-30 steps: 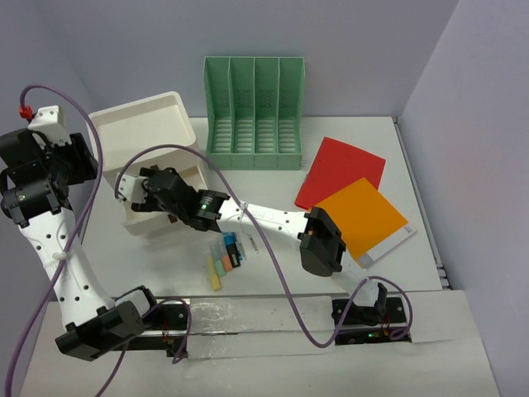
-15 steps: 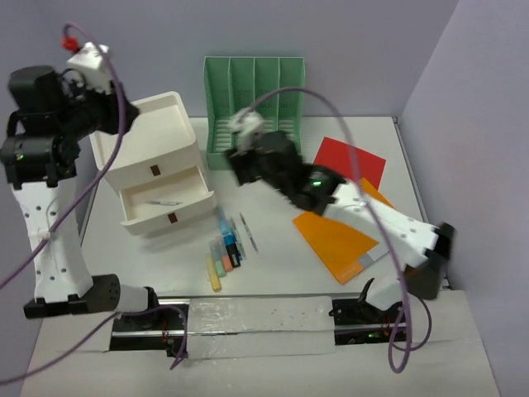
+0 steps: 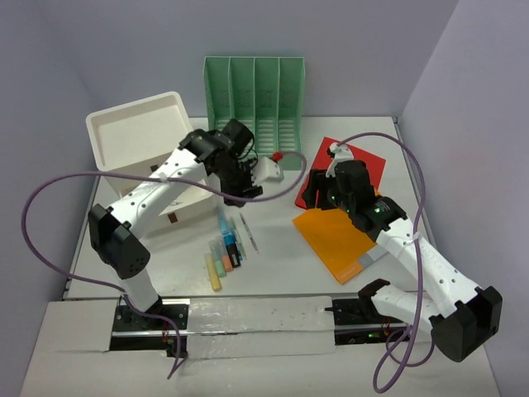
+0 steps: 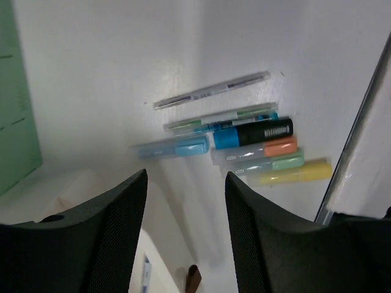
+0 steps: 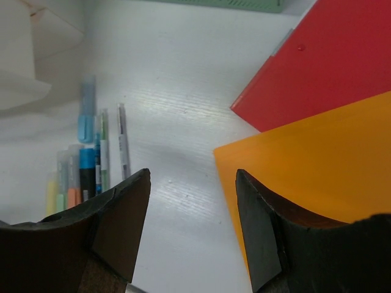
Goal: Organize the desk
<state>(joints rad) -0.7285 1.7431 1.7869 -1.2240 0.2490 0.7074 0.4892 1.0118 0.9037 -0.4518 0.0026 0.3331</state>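
Note:
The desk (image 3: 277,269) is a white tabletop. Several pens and highlighters (image 3: 227,248) lie side by side near its front middle; they also show in the left wrist view (image 4: 253,140) and the right wrist view (image 5: 91,165). My left gripper (image 3: 241,184) hangs open and empty above the desk, just behind the pens (image 4: 186,177). My right gripper (image 3: 314,192) is open and empty (image 5: 192,177) over bare desk at the left edge of the orange folder (image 3: 339,236). A red folder (image 3: 351,161) lies behind the orange one.
A green slotted file holder (image 3: 254,112) stands at the back middle. A white two-drawer box (image 3: 136,132) stands at the back left, partly hidden by my left arm; a brown drawer handle (image 4: 192,278) shows below the left gripper. Walls close the back and right.
My left arm has swung from the far left to the middle, over the pens. My right arm has drawn back to the right, beside the folders. The orange folder has not moved.

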